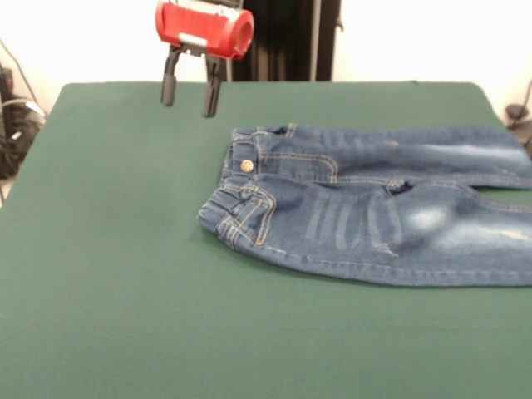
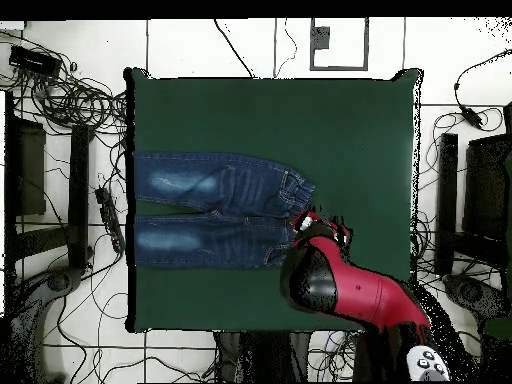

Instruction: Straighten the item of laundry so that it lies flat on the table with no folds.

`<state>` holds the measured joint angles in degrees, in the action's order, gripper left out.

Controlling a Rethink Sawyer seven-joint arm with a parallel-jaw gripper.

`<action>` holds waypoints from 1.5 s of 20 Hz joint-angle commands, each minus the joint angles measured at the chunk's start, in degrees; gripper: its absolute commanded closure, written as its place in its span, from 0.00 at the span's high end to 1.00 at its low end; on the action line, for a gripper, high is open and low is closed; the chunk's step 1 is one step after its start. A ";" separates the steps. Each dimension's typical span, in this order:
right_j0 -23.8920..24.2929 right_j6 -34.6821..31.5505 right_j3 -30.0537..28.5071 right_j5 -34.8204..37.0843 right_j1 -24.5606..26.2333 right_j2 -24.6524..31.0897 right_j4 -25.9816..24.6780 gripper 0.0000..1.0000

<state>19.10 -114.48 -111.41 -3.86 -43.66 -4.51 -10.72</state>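
The small blue denim jeans (image 1: pixel 366 212) lie on the dark green table (image 1: pixel 125 274), waistband toward the table's middle, legs running off to the right edge in the front view. The near side of the waistband lies flat, only slightly gathered. My gripper (image 1: pixel 190 98) hangs open and empty above the table's far side, up and left of the waistband, apart from it. In the overhead view the jeans (image 2: pixel 215 208) lie left of centre with the legs spread and a gap of felt between them, and the gripper (image 2: pixel 320 226) is just right of the waistband.
The red and black arm (image 2: pixel 350 290) reaches in from the bottom right in the overhead view. Cables and stands (image 2: pixel 60 100) surround the table on the floor. Broad bare felt lies left of the jeans in the front view.
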 commanded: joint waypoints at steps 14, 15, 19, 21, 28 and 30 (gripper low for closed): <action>6.44 3.95 11.76 14.53 7.20 21.05 -6.26 1.00; 6.04 3.45 11.94 14.04 7.53 20.83 -6.63 1.00; 4.50 1.72 15.13 12.01 10.19 19.71 -7.74 1.00; 3.65 0.78 16.05 12.06 10.80 19.20 -7.62 1.00; -1.98 -4.71 17.21 21.01 11.02 13.07 -2.99 1.00; -1.86 -4.89 15.65 20.88 10.83 13.62 -2.75 1.00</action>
<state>21.27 -114.48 -96.57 7.79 -35.36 7.70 -15.77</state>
